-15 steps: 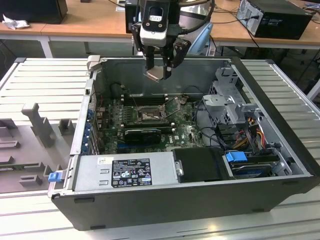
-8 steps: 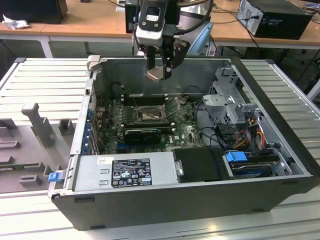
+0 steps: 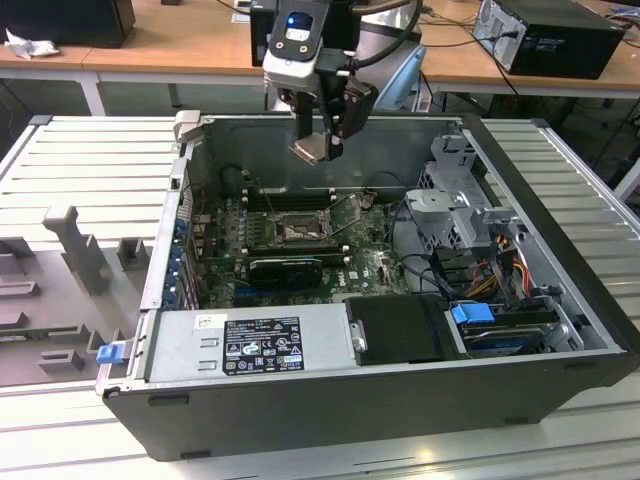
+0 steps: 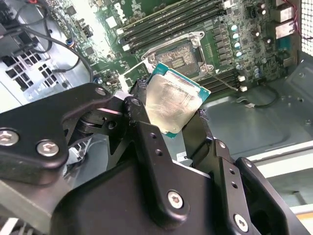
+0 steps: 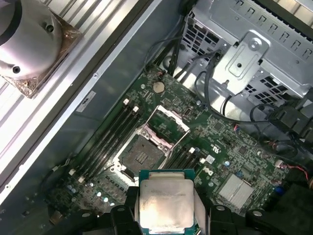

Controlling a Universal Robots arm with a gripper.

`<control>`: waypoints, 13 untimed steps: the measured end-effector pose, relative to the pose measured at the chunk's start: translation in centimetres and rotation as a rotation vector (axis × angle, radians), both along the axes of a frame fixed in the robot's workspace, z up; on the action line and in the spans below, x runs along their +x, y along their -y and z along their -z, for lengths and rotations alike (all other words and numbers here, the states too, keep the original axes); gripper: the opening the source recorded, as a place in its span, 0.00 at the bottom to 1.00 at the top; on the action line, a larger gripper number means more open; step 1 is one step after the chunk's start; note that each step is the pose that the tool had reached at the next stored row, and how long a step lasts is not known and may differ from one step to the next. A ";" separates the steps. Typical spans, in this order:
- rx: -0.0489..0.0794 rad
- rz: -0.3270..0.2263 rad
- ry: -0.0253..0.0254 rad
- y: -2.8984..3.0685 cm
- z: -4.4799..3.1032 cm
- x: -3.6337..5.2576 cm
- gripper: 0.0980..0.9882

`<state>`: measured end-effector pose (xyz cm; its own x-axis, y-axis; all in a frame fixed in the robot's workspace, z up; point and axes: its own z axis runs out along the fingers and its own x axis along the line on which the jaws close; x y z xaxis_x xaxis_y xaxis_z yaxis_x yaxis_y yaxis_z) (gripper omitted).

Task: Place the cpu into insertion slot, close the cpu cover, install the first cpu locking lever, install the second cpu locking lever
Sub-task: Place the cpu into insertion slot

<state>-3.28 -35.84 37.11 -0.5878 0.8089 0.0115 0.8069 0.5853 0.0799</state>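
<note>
Beige-silver cpu (image 3: pixel 311 150) is up in the air, pinched by its edges between the fingers (image 4: pixel 142 122), so the gripper (image 3: pixel 315 142) is clamped on the chip. It hangs over the far part of the open pc case (image 3: pixel 300 400), well above the motherboard (image 3: pixel 370 265) and touching nothing below.

In both wrist views the cpu (image 4: pixel 173 100) (image 5: pixel 166 203) sits flat side out, green rim showing.

The slot (image 3: pixel 298 228) lies bare below, just near of the memory slots (image 3: pixel 285 195). In the first wrist view the slot (image 5: pixel 142 154) shows its dark centre and the cover (image 5: pixel 172 117) is swung open beside it.

The case stands on a ribbed metal bench (image 3: pixel 80 160). The drive cage (image 3: pixel 455 200) is at the exterior view's right.
</note>
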 end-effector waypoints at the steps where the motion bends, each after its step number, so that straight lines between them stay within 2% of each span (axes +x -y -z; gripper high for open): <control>1: -0.001 0.009 0.0000 0.00 0.00 0.00 0.49; 13: -0.008 0.149 -0.0001 0.00 0.03 0.00 0.49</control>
